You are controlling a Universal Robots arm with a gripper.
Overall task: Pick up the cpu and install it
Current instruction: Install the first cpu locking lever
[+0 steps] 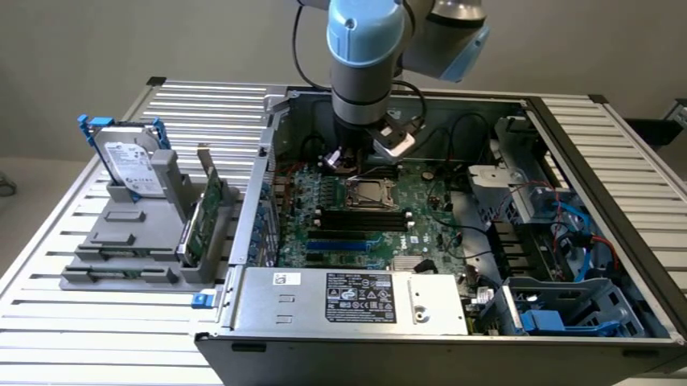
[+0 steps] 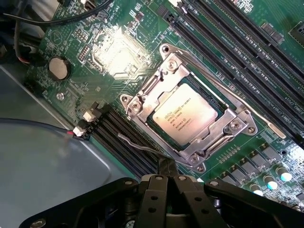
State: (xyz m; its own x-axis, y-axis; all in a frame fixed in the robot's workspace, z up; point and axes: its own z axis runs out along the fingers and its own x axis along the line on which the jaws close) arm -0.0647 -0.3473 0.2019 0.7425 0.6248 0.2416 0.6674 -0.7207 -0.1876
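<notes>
The cpu (image 2: 187, 116), a flat square chip with a silver-grey top, lies in the motherboard socket inside its metal retention frame (image 2: 164, 78). In the exterior view the socket (image 1: 372, 193) sits mid-board in the open computer case. My gripper (image 2: 167, 167) is shut, its two black fingers pressed together with nothing between them. It hangs just beside the socket's edge, close to the thin wire lever (image 2: 137, 145). Whether it touches the lever I cannot tell. In the exterior view the gripper (image 1: 356, 161) hovers just behind the socket.
Black memory slots (image 2: 237, 52) run along one side of the socket. A power supply (image 1: 355, 299) fills the case's front, and drive cages with cables (image 1: 558, 233) take up the exterior view's right. Outside the case, a grey rack holds a hard drive (image 1: 131, 167) and an upright green card (image 1: 204, 211).
</notes>
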